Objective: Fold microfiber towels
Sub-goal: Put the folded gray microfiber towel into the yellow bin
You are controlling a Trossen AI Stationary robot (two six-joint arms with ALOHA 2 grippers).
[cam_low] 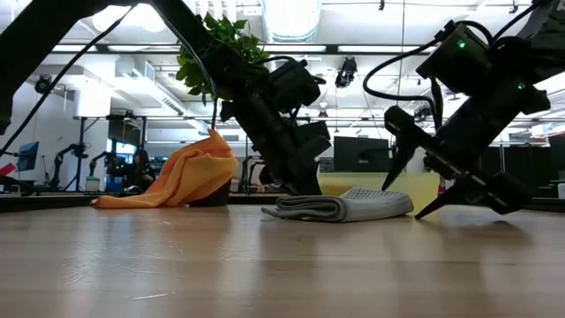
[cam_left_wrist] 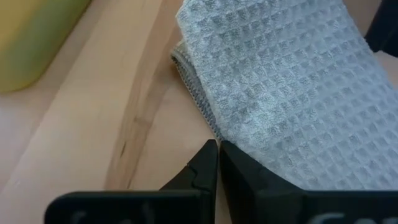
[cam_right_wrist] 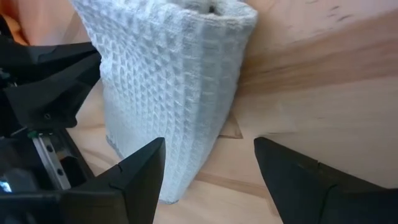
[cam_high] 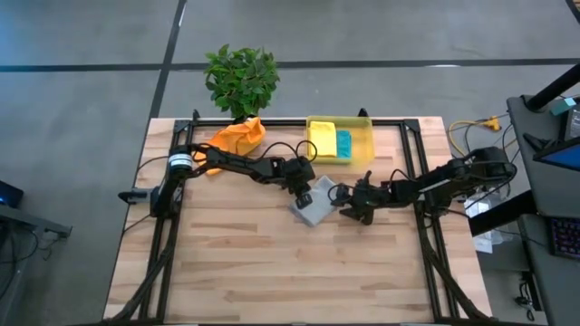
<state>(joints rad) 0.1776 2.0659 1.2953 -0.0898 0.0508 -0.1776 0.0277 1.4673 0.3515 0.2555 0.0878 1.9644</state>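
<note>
A light grey waffle-weave towel (cam_high: 315,203) lies folded in several layers on the wooden table (cam_high: 272,272) near its middle. My left gripper (cam_left_wrist: 217,152) is shut, its tips at the towel's left edge (cam_left_wrist: 205,112). My right gripper (cam_right_wrist: 208,158) stands open at the towel's right end, tilted down, with one finger in front of the cloth and the other over bare wood. An orange towel (cam_high: 237,138) lies crumpled at the far left. A yellow towel (cam_high: 323,140) and a teal towel (cam_high: 343,143) lie in the yellow bin (cam_high: 367,136). My left gripper comes slanting down from the table's left with its shut fingertips (cam_left_wrist: 210,163) at the grey towel's hemmed edge (cam_left_wrist: 214,132). I cannot tell whether they press on the cloth or stop just short of it. The towel lies flat on the table.
A potted plant (cam_high: 241,80) stands beyond the table's far edge, behind the orange towel. The yellow bin sits at the far edge, right of centre. The wide near half of the table shows bare wood. Cables and equipment (cam_high: 544,181) stand off the right side.
</note>
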